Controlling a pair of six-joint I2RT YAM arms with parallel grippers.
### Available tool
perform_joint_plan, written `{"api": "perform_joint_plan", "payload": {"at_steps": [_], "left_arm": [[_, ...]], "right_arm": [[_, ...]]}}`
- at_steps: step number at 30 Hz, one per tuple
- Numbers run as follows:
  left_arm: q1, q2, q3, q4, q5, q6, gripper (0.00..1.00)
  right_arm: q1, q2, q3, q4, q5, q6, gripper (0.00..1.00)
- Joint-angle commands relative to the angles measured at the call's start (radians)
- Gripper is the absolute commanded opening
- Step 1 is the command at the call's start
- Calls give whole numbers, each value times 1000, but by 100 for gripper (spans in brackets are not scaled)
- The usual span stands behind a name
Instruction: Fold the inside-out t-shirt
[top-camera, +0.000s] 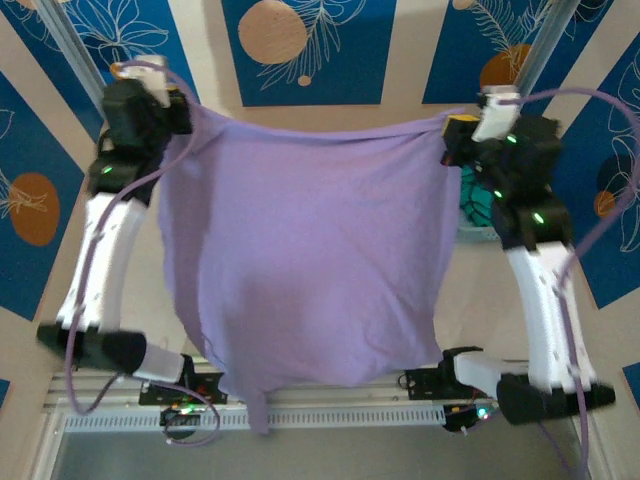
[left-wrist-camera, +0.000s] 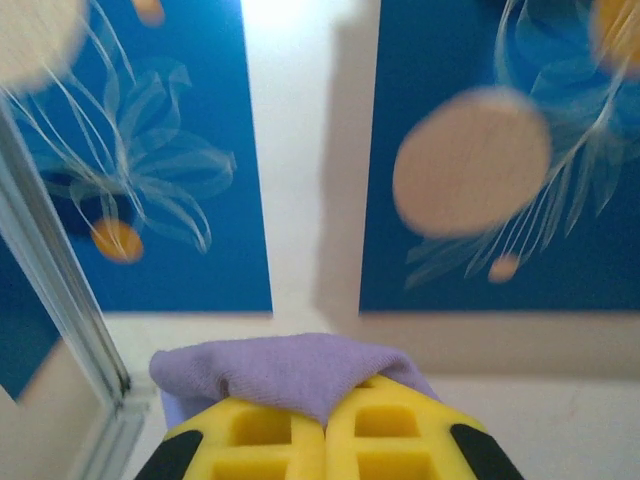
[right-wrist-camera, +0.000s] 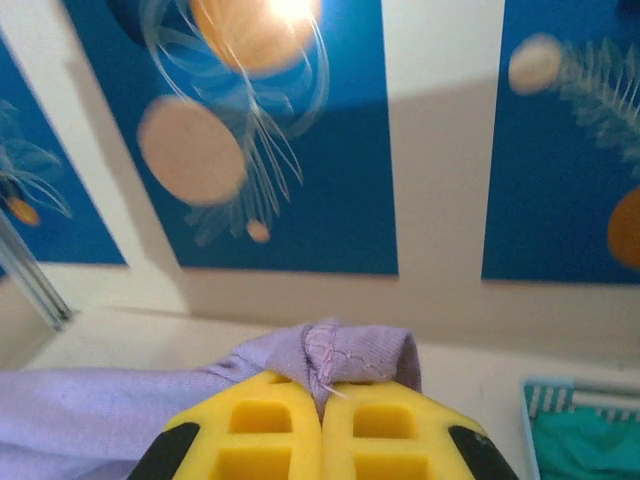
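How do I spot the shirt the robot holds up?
Look between the white left arm and white right arm. The lavender-purple cloth t-shirt hangs spread, pinched by the left gripper and right gripper. The teal-green garment nearby lies bunched in a pale blue basket.

Top cam overhead, wrist cams near t-shirt (top-camera: 300, 250)

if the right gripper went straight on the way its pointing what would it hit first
Apart from the purple t-shirt already pinched in the right gripper, nothing stands close ahead. The way looks free up to the back wall, probably around the blue panel, though depth is hard to judge here.
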Motion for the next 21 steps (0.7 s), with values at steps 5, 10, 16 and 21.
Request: {"api": "perform_joint_plan", "payload": {"at_steps": [5, 10, 16, 21], "left_arm": [[41, 589, 207, 158, -7, -14, 3], [56, 1153, 942, -161, 80, -104, 42], [61, 996, 749, -176, 160, -182, 76], [56, 508, -3, 41, 261, -339, 86]], "right_arm": [[1, 630, 71, 287, 99, 29, 6], [-19, 1174, 637, -33, 113, 102, 34], [3, 1058, 525, -155, 113, 73, 46], [11, 723, 77, -234, 30, 195, 52]]}}
